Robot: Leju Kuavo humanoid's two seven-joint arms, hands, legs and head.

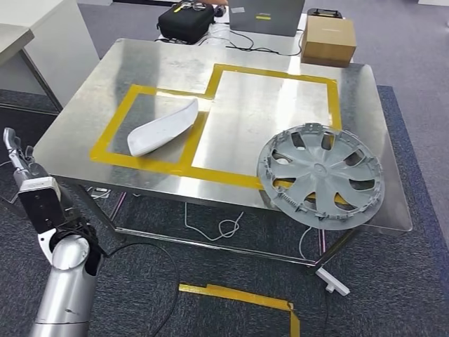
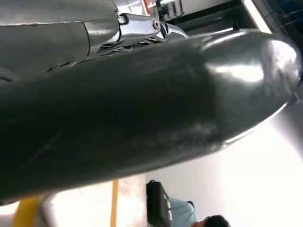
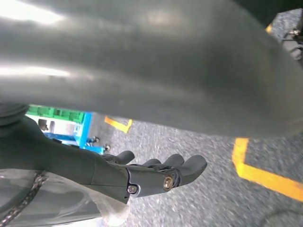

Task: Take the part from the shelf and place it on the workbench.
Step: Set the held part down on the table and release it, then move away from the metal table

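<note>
Left hand (image 1: 18,163) is held up beside the workbench (image 1: 79,119), grip unclear; right hand (image 3: 157,172) extended, empty; white part (image 1: 161,128), wheel cover (image 1: 320,174) on top

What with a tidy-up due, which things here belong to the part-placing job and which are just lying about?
Belong to the job:
- workbench with its yellow tape outlines
- white curved part, lying inside the tape
- grey wheel cover, overhanging the near edge

Lying about:
- black bag
- laptop
- cardboard box
- loose cable under the bench
</note>
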